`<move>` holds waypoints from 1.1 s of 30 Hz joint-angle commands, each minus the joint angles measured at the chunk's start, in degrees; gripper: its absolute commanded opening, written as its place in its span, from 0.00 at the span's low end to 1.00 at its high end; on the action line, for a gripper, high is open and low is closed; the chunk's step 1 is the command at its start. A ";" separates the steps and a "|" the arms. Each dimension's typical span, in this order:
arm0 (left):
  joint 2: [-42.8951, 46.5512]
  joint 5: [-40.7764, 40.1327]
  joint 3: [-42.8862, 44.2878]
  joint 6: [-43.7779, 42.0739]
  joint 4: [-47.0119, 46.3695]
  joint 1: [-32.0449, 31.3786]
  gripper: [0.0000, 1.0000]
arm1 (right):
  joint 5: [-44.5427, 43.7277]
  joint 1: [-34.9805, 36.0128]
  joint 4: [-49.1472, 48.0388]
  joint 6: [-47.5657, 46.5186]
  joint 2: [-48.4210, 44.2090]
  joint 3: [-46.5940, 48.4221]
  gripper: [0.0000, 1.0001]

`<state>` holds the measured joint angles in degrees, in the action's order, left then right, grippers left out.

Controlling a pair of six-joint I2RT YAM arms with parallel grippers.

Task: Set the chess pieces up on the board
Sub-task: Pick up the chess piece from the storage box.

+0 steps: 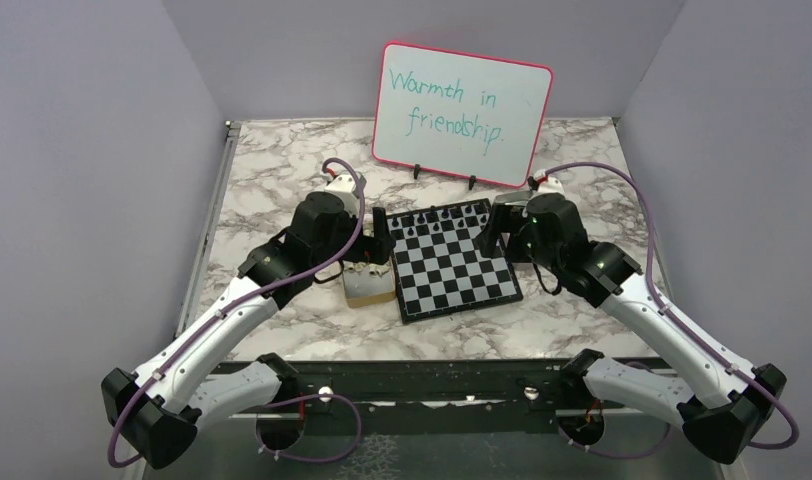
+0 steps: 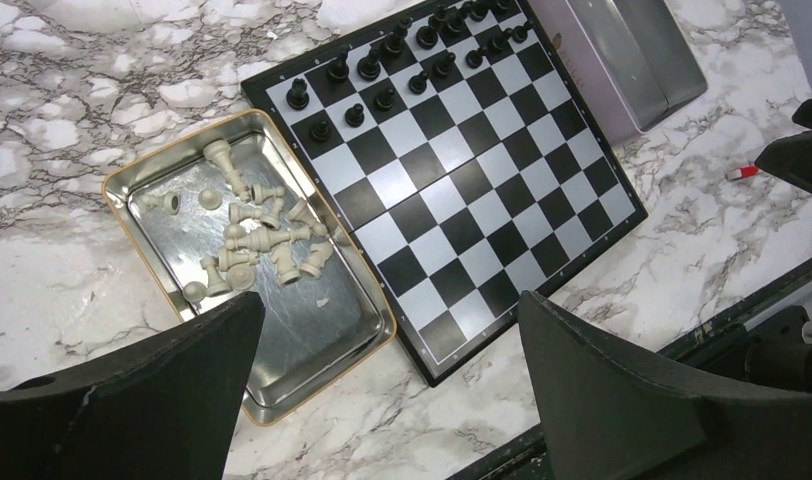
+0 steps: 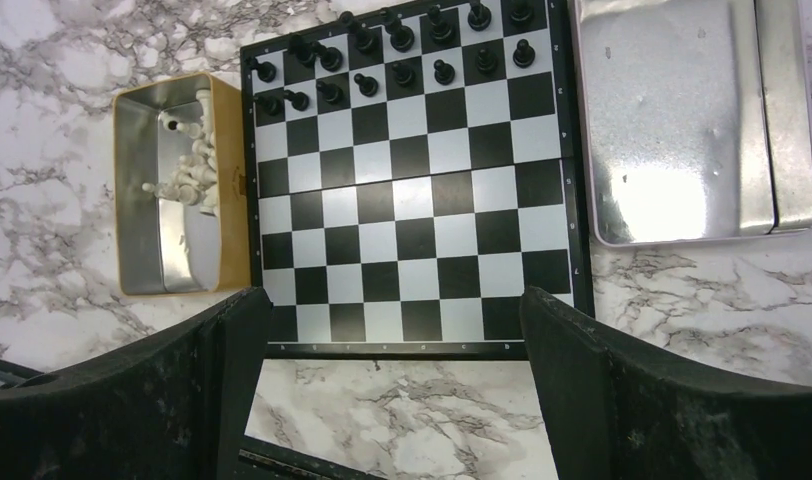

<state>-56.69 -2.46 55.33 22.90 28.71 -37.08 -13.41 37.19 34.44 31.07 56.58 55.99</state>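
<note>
The left gripper (image 2: 387,300) is hovering with its fingers spread wide and holding nothing, above the spot where the tan box (image 2: 327,325) is lying just beside the board (image 2: 452,170) on the marble table (image 2: 72,90). The right gripper (image 3: 392,295) is likewise gaping empty over the board's right edge. The black chessmen (image 3: 403,72) are standing upright in the board's two far rows, well apart from both pairs of fingers, while the cream chessmen (image 2: 257,240) are lying tumbled in the box on the board's left. A silver tray (image 3: 682,130) is sitting just off the board's right side. The heaped cream pieces are overlapping, so their kinds are hard to tell, and from above the arms are covering the tray and part of the box
</note>
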 commanded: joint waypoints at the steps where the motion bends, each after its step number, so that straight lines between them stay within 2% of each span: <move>1: -0.77 -1.56 1.28 -0.48 1.00 0.37 0.98 | -2.38 0.45 1.62 1.03 -1.51 1.06 1.00; 11: -5.35 -8.69 6.54 0.11 9.66 0.39 0.91 | -2.44 0.43 2.91 -0.56 -3.06 0.51 1.00; 14: -8.32 -10.29 8.54 0.91 12.66 0.96 0.84 | -2.61 0.48 2.65 -0.79 -4.29 0.16 1.00; 18: -12.01 -7.23 9.16 1.25 13.91 1.89 0.62 | -1.14 0.46 1.91 -1.85 -6.40 -1.45 1.00; 21: -13.83 -7.06 7.95 3.03 13.92 2.64 0.51 | -0.98 0.43 1.96 -2.41 -7.78 -2.31 1.00; 27: -17.98 -8.61 3.95 3.38 11.64 4.41 0.40 | -0.93 0.43 3.29 -3.09 -8.41 -2.03 1.00; 33: -22.99 -3.49 1.60 1.18 7.25 9.54 0.35 | 0.33 0.43 2.36 -2.86 -9.86 -3.46 1.00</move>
<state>-77.25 -8.93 58.19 25.39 39.68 -30.24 -13.91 37.19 36.60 28.60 48.14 53.54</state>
